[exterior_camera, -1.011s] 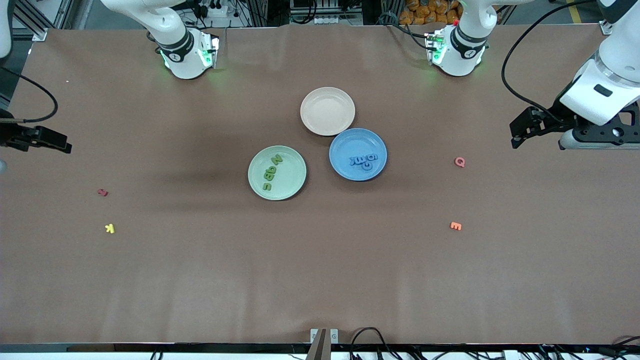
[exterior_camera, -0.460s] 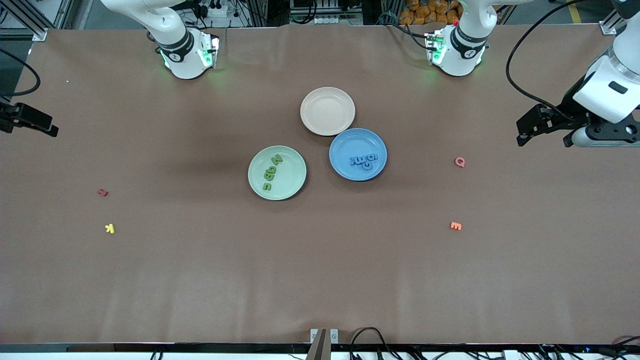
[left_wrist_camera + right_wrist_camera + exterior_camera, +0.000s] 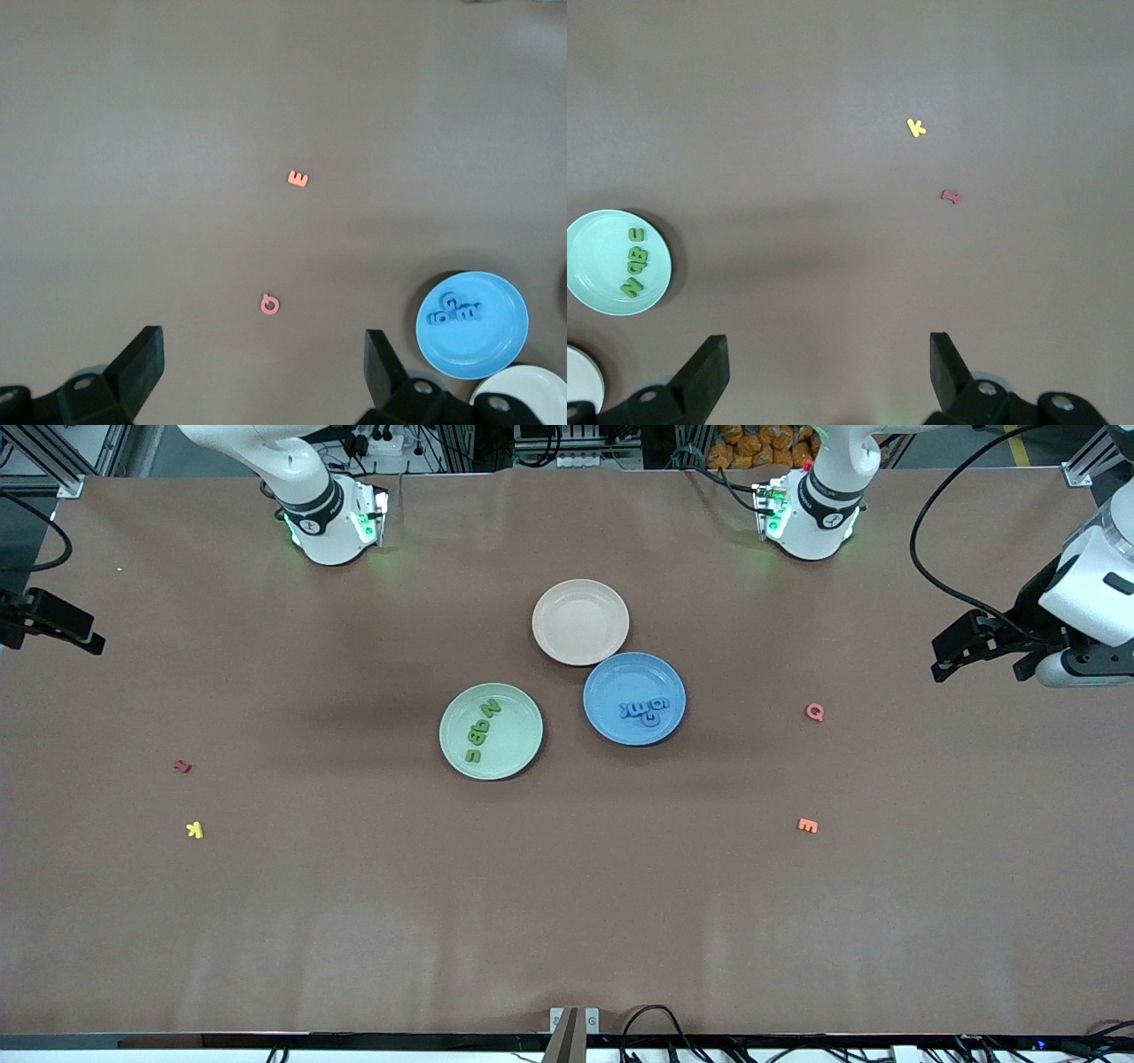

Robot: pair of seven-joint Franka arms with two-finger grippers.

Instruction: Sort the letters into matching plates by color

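Note:
The pale green plate (image 3: 509,757) lies mid-table with several green letters (image 3: 479,732) in it. The blue plate (image 3: 611,682) lies beside it, toward the left arm's end, and holds several blue letters (image 3: 644,709). My left gripper (image 3: 979,673) hangs open and empty over the left arm's end of the table. From the left wrist I see the blue plate (image 3: 496,345) with its letters (image 3: 454,311). My right gripper (image 3: 49,638) hangs open and empty over the right arm's end. The right wrist view shows the green plate (image 3: 594,266) and its letters (image 3: 634,261).
An empty beige-pink plate (image 3: 580,622) touches the blue plate, farther from the front camera. A pink Q (image 3: 814,712) and an orange E (image 3: 807,825) lie loose toward the left arm's end. A red letter (image 3: 182,766) and a yellow K (image 3: 195,830) lie toward the right arm's end.
Both grippers have drawn outward toward their own ends of the table, staying open. The plates and letters have not moved.

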